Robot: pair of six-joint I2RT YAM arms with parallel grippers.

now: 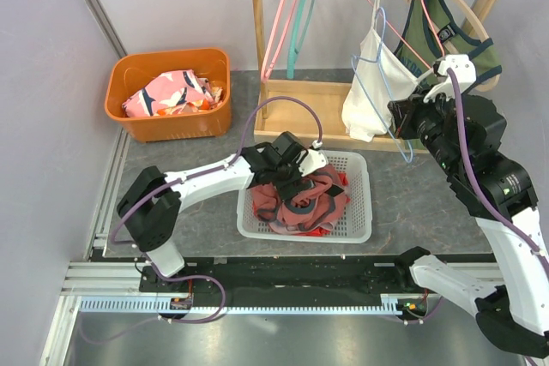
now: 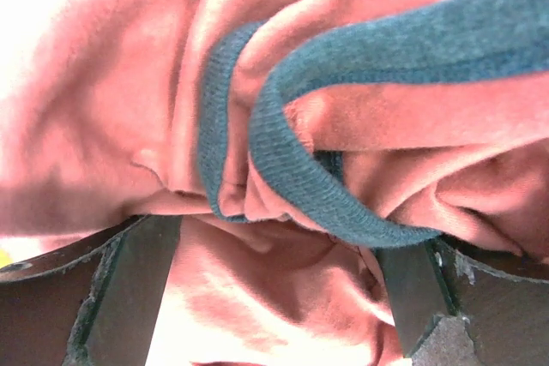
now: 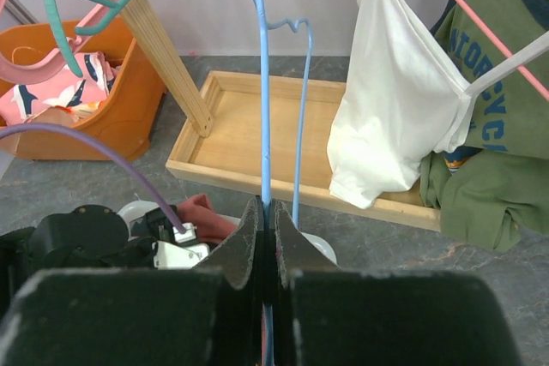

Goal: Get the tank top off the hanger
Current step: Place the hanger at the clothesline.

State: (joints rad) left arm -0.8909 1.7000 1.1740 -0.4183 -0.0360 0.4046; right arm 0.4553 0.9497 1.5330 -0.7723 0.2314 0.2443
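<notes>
My left gripper (image 1: 296,182) is down in the white basket (image 1: 360,231), open, with its jaws wide apart on a salmon tank top with teal trim (image 2: 283,109) that fills the left wrist view; the gripper (image 2: 274,297) presses into the fabric. The crumpled top also shows in the top view (image 1: 309,203). My right gripper (image 1: 403,117) is shut on a shoulder arm of a blue hanger (image 3: 262,83), pinched between the closed jaws (image 3: 268,212). A white tank top (image 3: 395,100) hangs just behind that hanger; I cannot tell which hanger carries it.
A wooden rack (image 1: 256,23) with a tray base (image 3: 249,135) holds empty pink (image 1: 281,19) and teal (image 1: 300,19) hangers and a green top (image 1: 437,36). An orange bin (image 1: 171,62) with patterned clothes stands at the back left.
</notes>
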